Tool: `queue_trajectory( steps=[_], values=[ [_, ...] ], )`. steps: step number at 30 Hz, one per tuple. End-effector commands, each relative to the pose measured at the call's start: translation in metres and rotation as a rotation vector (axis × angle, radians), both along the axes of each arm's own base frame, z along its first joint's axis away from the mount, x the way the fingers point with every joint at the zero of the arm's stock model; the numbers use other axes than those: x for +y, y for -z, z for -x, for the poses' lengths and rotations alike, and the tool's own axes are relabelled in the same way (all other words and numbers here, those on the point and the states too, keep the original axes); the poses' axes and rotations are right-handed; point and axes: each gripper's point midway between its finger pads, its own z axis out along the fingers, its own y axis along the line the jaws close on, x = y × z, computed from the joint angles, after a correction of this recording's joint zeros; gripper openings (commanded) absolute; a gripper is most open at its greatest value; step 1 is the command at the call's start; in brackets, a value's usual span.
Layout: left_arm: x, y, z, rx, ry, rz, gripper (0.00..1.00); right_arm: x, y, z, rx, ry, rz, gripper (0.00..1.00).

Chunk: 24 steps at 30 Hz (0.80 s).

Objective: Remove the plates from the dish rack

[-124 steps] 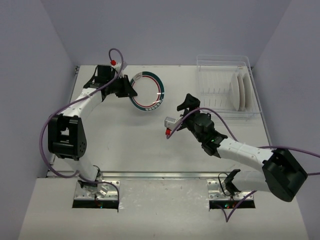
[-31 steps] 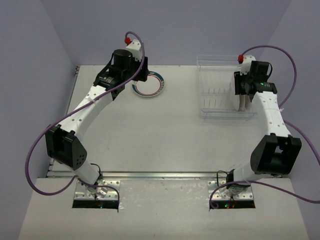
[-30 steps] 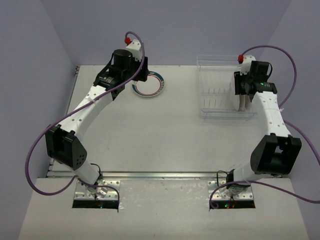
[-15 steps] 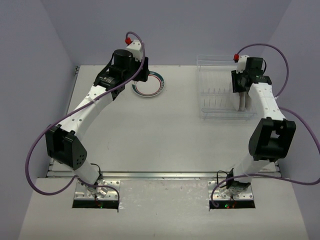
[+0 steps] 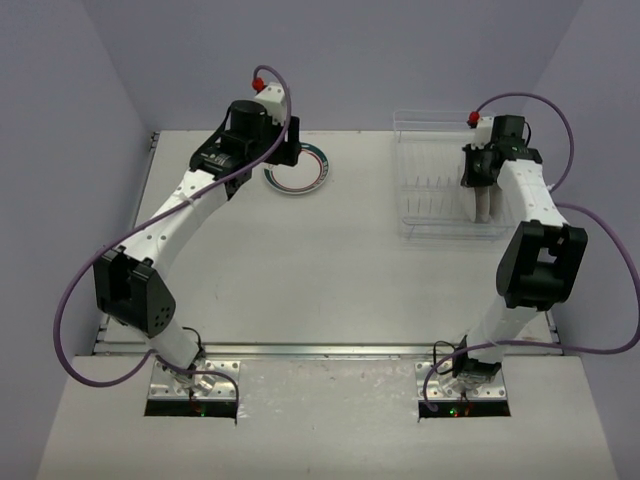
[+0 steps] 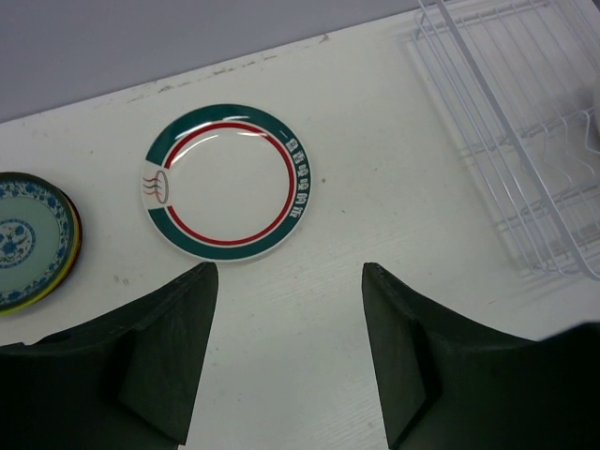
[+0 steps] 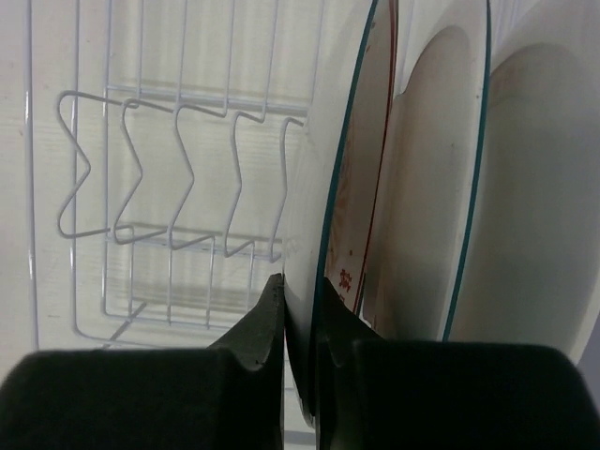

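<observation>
The clear dish rack (image 5: 430, 232) stands at the back right, with white plates (image 5: 485, 206) upright at its right end. In the right wrist view my right gripper (image 7: 300, 281) is shut on the rim of the nearest upright plate (image 7: 342, 159), white with a teal edge. Three more plates (image 7: 427, 187) stand behind it. My left gripper (image 6: 288, 272) hangs open and empty above the table, just short of a flat white plate (image 6: 228, 182) with a green rim and red ring. That plate also shows in the top view (image 5: 300, 172).
A stack of plates topped by a blue-patterned one (image 6: 28, 239) lies left of the green-rimmed plate. The rack's empty wire tines (image 7: 178, 178) stand left of the gripped plate. The rack's corner (image 6: 525, 141) is at the right of the left wrist view.
My right gripper's jaws have closed onto the plate's rim in the rack. The left gripper's jaws have opened partway; the left arm has moved up.
</observation>
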Motion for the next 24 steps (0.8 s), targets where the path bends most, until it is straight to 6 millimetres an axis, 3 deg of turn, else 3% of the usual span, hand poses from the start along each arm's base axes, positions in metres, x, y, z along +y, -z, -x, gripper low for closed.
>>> queue_trajectory(
  steps=[1, 10, 15, 24],
  values=[
    [-0.004, 0.001, -0.004, 0.019, 0.013, 0.034, 0.61, 0.002, -0.045, -0.011, -0.089, 0.016, -0.043, 0.00],
    [0.002, 0.030, -0.001, 0.100, 0.024, 0.065, 0.62, 0.010, -0.101, -0.013, -0.186, 0.023, -0.108, 0.00],
    [0.011, 0.036, 0.001, 0.135, 0.036, 0.093, 0.70, 0.008, -0.132, -0.017, -0.238, 0.001, -0.146, 0.00],
    [0.036, 0.022, 0.010, 0.137, 0.034, 0.217, 0.73, 0.058, -0.210, -0.001, -0.475, -0.312, -0.142, 0.00]
  ],
)
